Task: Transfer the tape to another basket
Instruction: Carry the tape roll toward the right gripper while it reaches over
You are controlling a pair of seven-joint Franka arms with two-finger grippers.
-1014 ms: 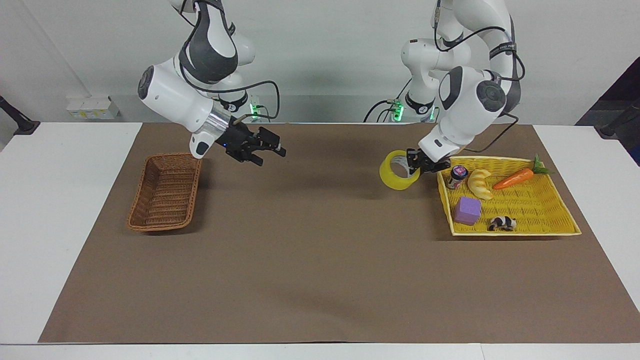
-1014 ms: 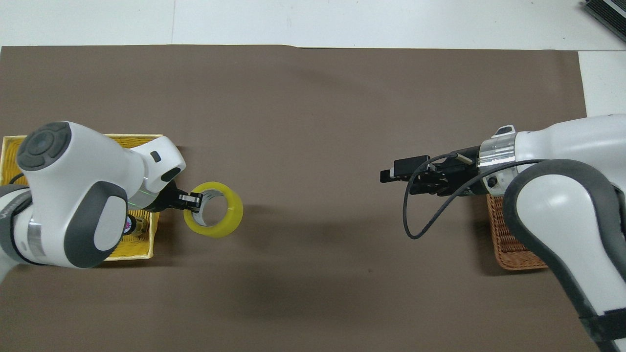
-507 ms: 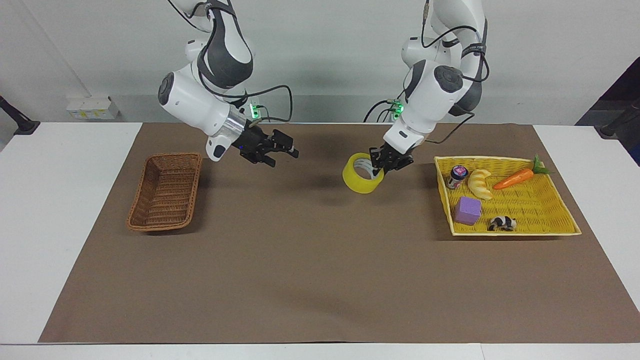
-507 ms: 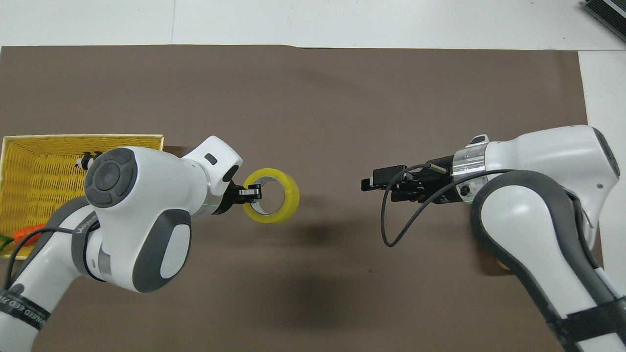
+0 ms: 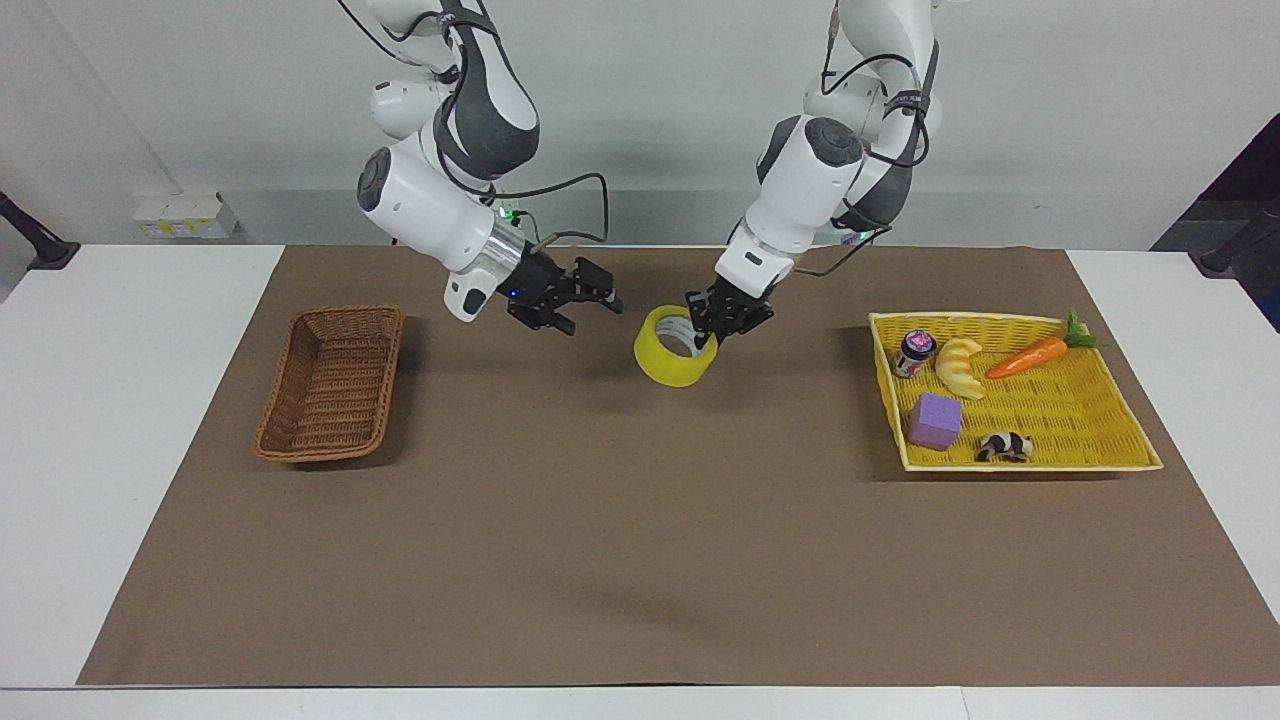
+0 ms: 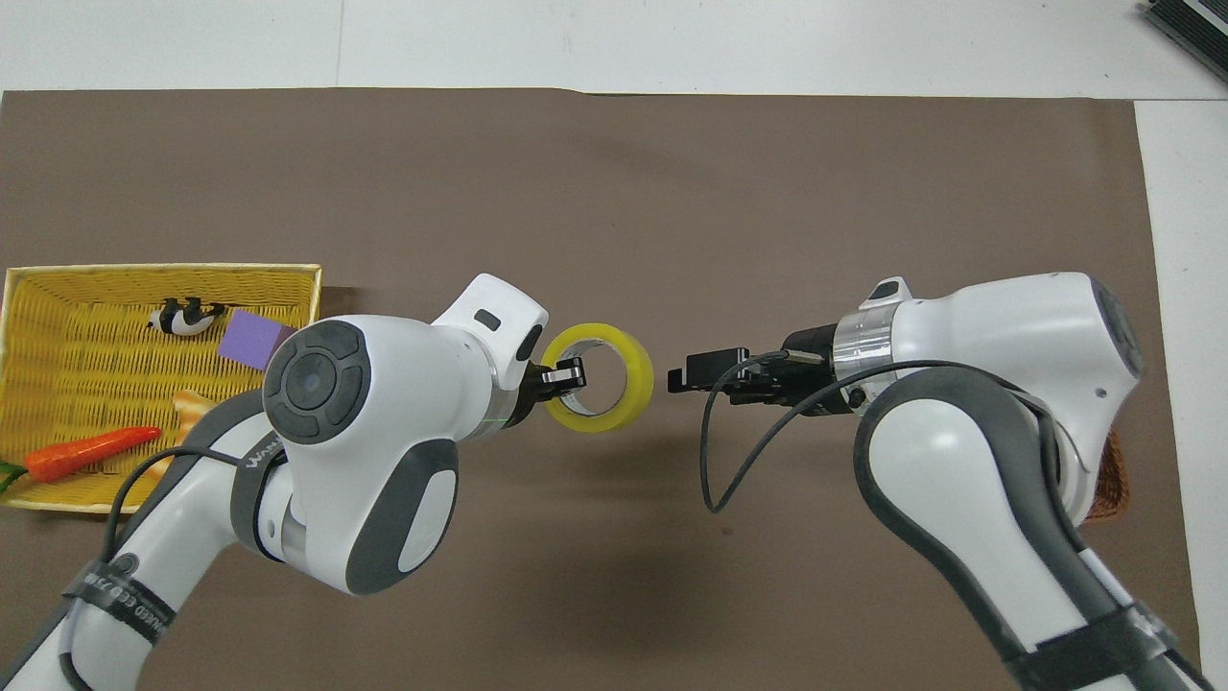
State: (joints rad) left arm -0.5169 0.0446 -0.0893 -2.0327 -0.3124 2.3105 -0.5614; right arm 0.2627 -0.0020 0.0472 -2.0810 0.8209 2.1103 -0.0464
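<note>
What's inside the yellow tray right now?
In the yellow tray: a small jar, a croissant toy, a carrot, a purple block and a black-and-white animal figure. From overhead, the left arm covers the jar.

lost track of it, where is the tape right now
The tape hangs in the left claw over the middle of the brown mat, between the two baskets, with the open right claw close beside it.

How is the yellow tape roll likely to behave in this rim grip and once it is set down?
The tape looks rigid: it stays round while the left gripper pinches only its wall. Hanging off one side, it may swing or tilt. Round, so set on edge it would probably roll; flat, it should sit still.
</note>
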